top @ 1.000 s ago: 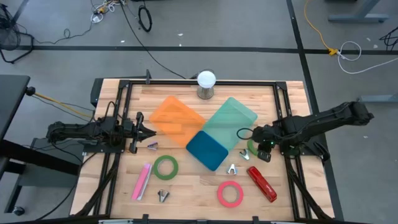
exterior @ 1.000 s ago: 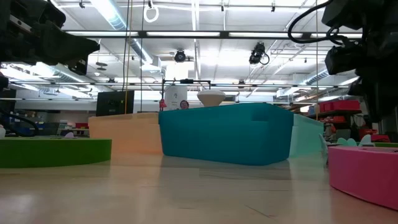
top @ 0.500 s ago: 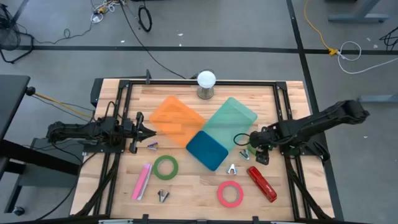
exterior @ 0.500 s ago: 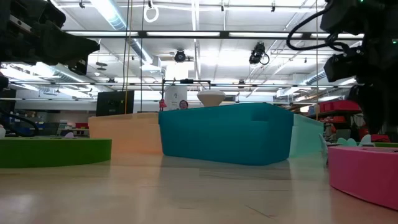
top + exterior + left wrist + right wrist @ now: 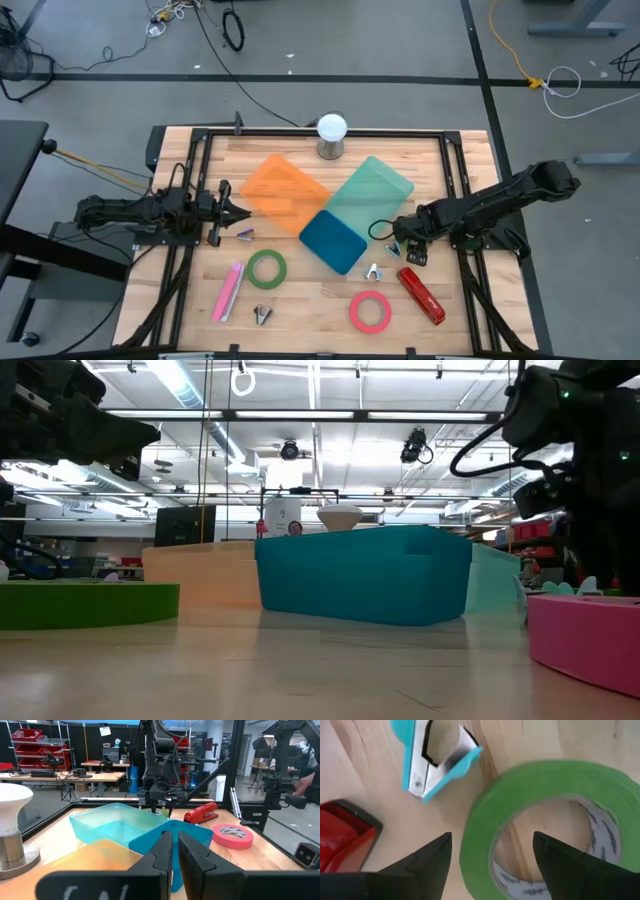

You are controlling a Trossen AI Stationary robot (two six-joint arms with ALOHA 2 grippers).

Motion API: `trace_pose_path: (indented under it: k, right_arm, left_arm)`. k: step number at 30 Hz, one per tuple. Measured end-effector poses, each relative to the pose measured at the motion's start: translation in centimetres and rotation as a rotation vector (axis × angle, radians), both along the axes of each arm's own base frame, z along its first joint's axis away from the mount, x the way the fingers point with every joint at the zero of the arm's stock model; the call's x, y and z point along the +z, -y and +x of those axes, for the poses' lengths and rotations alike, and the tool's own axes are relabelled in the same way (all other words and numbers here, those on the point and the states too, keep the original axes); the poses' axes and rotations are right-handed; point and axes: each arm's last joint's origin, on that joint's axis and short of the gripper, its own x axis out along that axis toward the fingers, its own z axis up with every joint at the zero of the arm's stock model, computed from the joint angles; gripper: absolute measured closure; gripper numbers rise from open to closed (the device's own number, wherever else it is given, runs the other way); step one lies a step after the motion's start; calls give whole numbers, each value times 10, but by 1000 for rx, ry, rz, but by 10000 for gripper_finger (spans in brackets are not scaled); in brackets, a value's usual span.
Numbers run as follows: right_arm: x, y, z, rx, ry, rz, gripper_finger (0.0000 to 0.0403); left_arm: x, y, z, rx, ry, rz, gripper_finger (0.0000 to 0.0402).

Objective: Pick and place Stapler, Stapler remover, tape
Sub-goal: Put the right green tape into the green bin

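The stapler (image 5: 421,295) lies right of the tape roll (image 5: 369,311).

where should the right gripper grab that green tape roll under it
Pinch the ring wall of the green tape roll, one finger in the hollow core, one outside, coming straight down. It lies flat on the wood, so only the rim offers a hold. The right gripper hangs open over the near rim. Keep off the side facing the blue staple remover, which lies close by.

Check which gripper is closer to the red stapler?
Right. The right gripper hangs just beside the red stapler by the table's right edge, over a green tape roll. The left gripper waits across the table by the orange bin.
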Motion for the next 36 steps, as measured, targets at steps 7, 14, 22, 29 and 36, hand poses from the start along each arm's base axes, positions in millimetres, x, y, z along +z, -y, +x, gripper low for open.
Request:
trace_pose_path:
  k: [7,14,22,29,36]
  right_arm:
    - [-13,-1,7,0,-34,-14,124]
    - [-19,-1,9,1,-67,-35,136]
    - [-18,-1,9,-2,-62,-36,193]
    - [-18,-1,8,14,-66,-38,238]
    - [-18,-1,8,16,-67,-31,266]
  left_arm:
    - [0,0,0,0,0,0,369]
    - [0,0,0,0,0,0,369]
    - [0,0,0,0,0,0,369]
    - [0,0,0,0,1,0,369]
    - [0,0,0,0,0,0,369]
